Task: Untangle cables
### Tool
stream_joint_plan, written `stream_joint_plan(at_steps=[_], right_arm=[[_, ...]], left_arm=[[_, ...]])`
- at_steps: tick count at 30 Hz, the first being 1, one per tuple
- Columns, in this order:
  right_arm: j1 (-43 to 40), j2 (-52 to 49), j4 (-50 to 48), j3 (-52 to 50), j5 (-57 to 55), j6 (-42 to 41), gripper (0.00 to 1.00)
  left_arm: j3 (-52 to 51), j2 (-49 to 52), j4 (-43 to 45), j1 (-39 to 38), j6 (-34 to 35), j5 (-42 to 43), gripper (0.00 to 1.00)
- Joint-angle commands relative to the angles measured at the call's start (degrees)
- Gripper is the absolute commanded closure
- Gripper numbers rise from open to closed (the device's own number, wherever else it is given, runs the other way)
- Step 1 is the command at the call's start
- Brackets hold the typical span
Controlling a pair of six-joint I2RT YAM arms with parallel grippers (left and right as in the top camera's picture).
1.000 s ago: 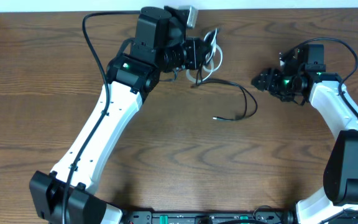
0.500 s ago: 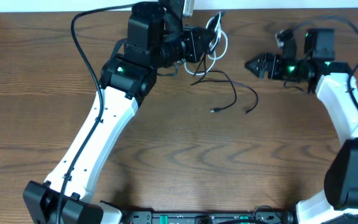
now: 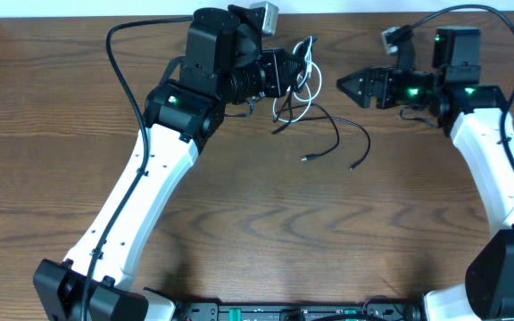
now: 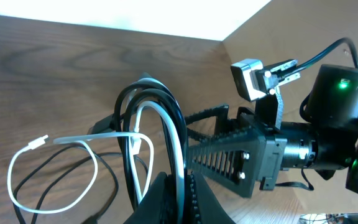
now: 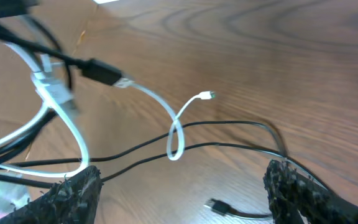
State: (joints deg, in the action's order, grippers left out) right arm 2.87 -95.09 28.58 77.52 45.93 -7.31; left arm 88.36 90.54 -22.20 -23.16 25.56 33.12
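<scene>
Clamping the black cable (image 3: pixel 337 135) and white cable (image 3: pixel 314 82) in one bunch, the left tool (image 3: pixel 284 76) is pinched tight on both; the black cable's loose ends trail onto the counter (image 3: pixel 257 223) below it. The right tool (image 3: pixel 348 86) hangs spread wide just beside the bundle, holding nothing. Closing on both cords at once, or tugging against that pinch, would likely cinch the white loop tighter around the black strands.
</scene>
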Motion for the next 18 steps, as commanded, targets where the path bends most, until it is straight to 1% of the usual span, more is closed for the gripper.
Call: stream_joint_plan(at_steps=[1, 9, 18], right_arm=[[1.57, 0.48, -1.36, 0.81, 2.25, 0.74, 0.21], [3.08, 0.46, -3.91, 0.81, 1.79, 0.74, 0.25], [5.29, 0.22, -3.52, 0.66, 0.50, 1.57, 0.30]], left_arm=[[0.04, -0.17, -0.87, 0.02, 0.26, 0.98, 0.92], [0.02, -0.17, -4.39, 0.04, 0.00, 1.01, 0.93], [0.02, -0.17, -3.85, 0.04, 0.31, 3.56, 0.92]])
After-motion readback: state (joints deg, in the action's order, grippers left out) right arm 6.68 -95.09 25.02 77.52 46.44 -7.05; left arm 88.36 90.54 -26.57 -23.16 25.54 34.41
